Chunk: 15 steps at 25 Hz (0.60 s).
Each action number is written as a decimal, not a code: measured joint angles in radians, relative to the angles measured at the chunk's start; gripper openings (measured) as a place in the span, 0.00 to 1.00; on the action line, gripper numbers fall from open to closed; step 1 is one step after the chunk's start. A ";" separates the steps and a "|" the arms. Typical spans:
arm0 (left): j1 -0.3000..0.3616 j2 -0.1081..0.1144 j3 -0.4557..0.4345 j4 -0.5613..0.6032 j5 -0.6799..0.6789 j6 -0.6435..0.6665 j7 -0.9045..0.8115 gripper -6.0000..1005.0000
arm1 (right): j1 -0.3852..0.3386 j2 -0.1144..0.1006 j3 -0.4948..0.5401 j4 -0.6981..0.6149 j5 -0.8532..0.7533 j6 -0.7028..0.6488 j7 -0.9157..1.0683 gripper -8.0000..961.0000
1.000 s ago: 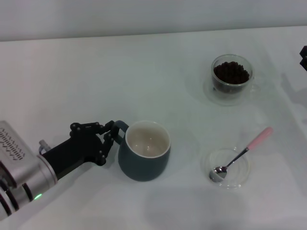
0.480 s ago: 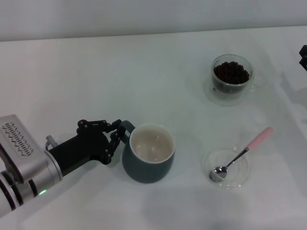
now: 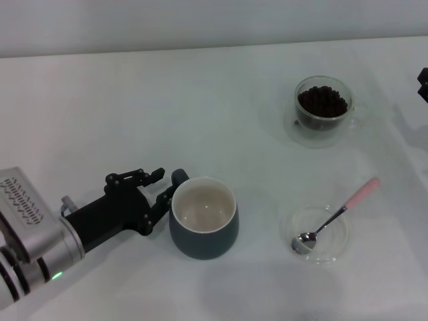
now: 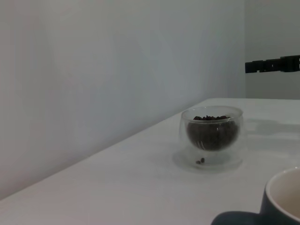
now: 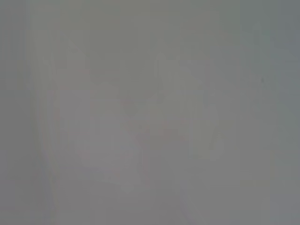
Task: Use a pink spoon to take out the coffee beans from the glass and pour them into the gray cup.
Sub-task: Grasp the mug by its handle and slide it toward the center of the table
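**Left end effector at the mug, spoon waiting on the right**

While nothing has been scooped yet, the nearest thing to the robot is its left end effector [image 3: 159, 190], a black fingered unit lying low on the white counter [image 3: 200, 93]. Its fingers are spread either side of the small loop handle of the gray cup [image 3: 203, 217], a rounded dark blue-gray ceramic mug with an empty cream-white inside. They look released rather than clenched, with one fingertip close to or touching the handle; I cannot tell which.

Off to the right of the mug, well apart from that end effector, lies the pink spoon [image 3: 336, 217], a small teaspoon with a shiny metal bowl and pale pink handle. Its bowl rests in a shallow clear glass saucer [image 3: 338, 249], and its long axis runs diagonally, handle pointing away from the robot and to the right, overhanging the saucer rim. By my reading that places the handle on the right arm's side, so the pickup falls more naturally to that arm.

Farther back sits the glass [image 3: 324, 111], a clear double-walled cup holding the dark coffee beans [image 3: 322, 101]; the left wrist view shows a couple of beans low down in it, under the main heap.

Farthest right, only a dark sliver of the right end effector [image 3: 423, 83] shows at the frame edge, and I cannot tell its state.
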 joint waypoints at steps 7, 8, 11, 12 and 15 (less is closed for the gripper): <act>0.066 0.003 -0.006 0.012 -0.005 0.059 0.012 0.40 | -0.027 -0.002 -0.016 -0.010 -0.003 0.016 0.018 0.88; 0.079 0.004 -0.006 0.019 -0.006 0.071 0.014 0.45 | -0.032 -0.003 -0.022 -0.016 -0.003 0.017 0.036 0.88; 0.146 0.006 -0.007 0.057 -0.015 0.113 0.019 0.57 | -0.050 -0.004 -0.079 -0.060 -0.003 0.010 0.127 0.88; 0.165 0.006 -0.008 0.066 -0.018 0.122 0.020 0.59 | -0.056 -0.005 -0.105 -0.079 -0.003 0.003 0.162 0.88; 0.218 0.007 -0.011 0.083 -0.038 0.152 0.027 0.66 | -0.074 -0.007 -0.185 -0.138 -0.004 -0.008 0.291 0.88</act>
